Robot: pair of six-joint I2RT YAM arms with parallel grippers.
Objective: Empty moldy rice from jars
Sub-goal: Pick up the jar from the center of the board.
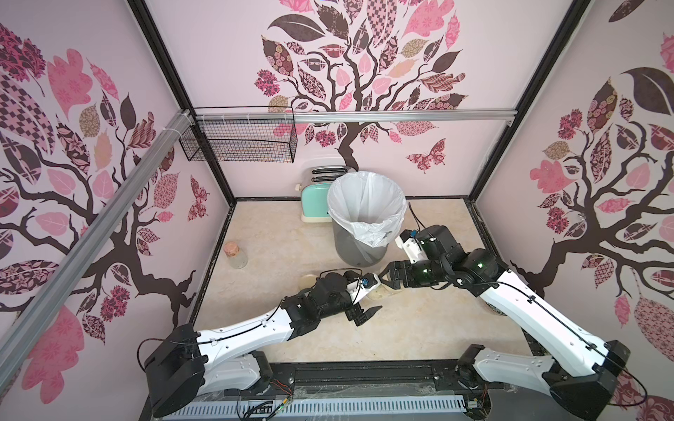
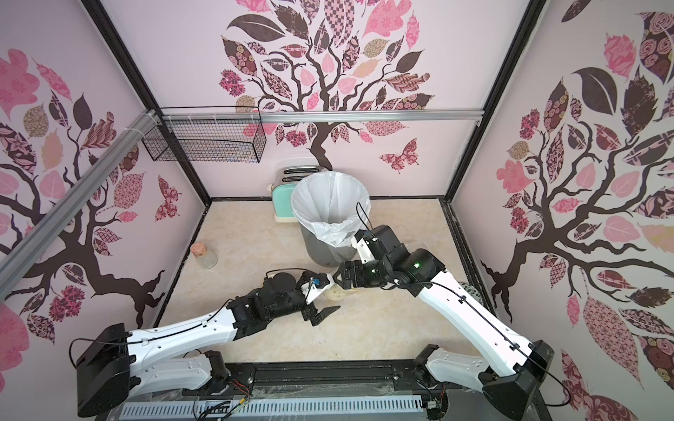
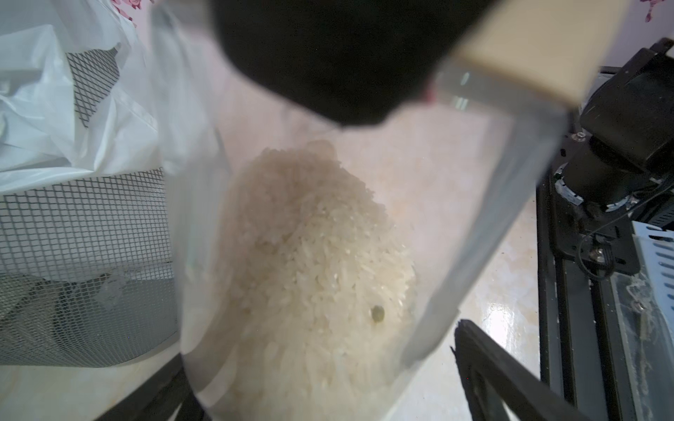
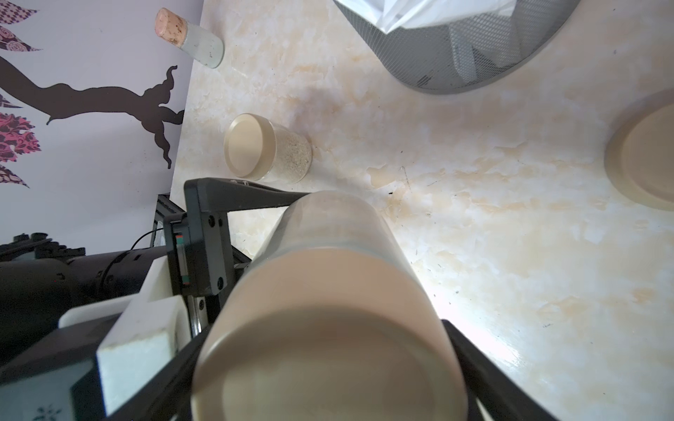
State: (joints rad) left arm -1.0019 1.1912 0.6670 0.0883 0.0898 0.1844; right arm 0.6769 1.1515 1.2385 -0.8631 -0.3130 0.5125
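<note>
Jar (image 3: 510, 204) of rice (image 3: 321, 255) between open left jaws; right jaws clasp lid (image 4: 328, 364).

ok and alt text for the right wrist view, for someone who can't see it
Up close, a jar points its beige lid at the camera, the lid gripped by the right gripper. Beyond it on the marble counter sit a second rice jar, a corked bottle and a mesh bin.

staged kitchen inside a robot test cell, as i see it from my remote station. landmark: the mesh waste bin (image 1: 359, 255) with its white liner (image 1: 366, 204). just behind the bin stands a mint toaster (image 1: 314, 198). above the bin runs an aluminium rail (image 1: 401, 116) carrying a wire basket (image 1: 240, 140). under the bin lies a marble-look counter (image 1: 419, 328). printed tree wall panels (image 1: 219, 65) in black framing enclose the bin on three sides.
</note>
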